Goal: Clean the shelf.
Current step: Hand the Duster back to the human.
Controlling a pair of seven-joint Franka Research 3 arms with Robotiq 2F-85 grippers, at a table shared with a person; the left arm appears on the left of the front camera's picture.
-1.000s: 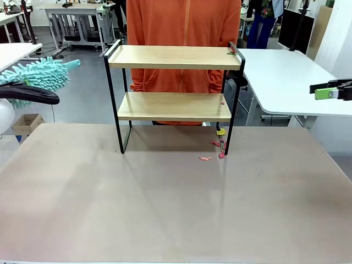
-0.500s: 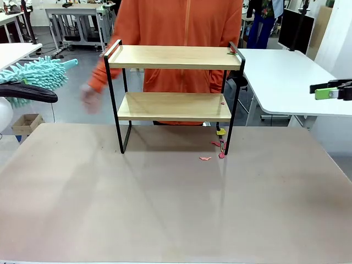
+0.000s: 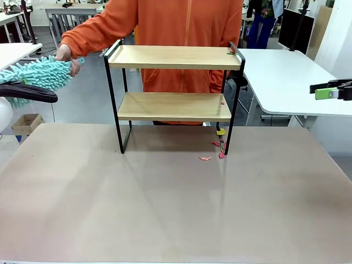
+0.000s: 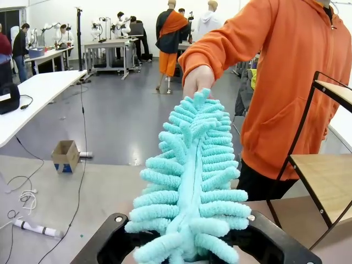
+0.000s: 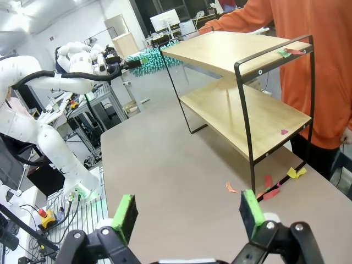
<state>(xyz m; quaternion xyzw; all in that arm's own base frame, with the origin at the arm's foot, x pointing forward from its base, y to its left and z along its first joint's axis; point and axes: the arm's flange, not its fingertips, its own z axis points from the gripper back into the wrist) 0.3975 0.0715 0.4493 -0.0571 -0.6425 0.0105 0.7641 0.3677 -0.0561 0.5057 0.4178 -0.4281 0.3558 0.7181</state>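
The shelf (image 3: pixel 175 57), two light wooden boards in a black frame, stands at the table's far middle, also seen in the right wrist view (image 5: pixel 242 104). My left gripper (image 4: pixel 187 245) is shut on a fluffy teal duster (image 4: pixel 190 176), whose pile hides the fingers. The duster (image 3: pixel 36 77) hangs off the table's left. A person in an orange top stands behind the shelf and holds the duster's far tip with one hand (image 3: pixel 67 56) (image 4: pixel 199 81). Far to the right, my right gripper (image 3: pixel 330 91) (image 5: pixel 188 214) is open and holds nothing.
Small coloured paper scraps (image 3: pixel 219 144) lie on the table by the shelf's right front leg, one scrap (image 3: pixel 205 158) nearer me. More scraps lie on the top board's right end (image 3: pixel 232 52) and the lower board (image 3: pixel 223 102). A white table (image 3: pixel 286 77) stands right.
The person's arm has swung out from behind the shelf to my left, and the hand has closed on the duster's tip. Both arms stay put.
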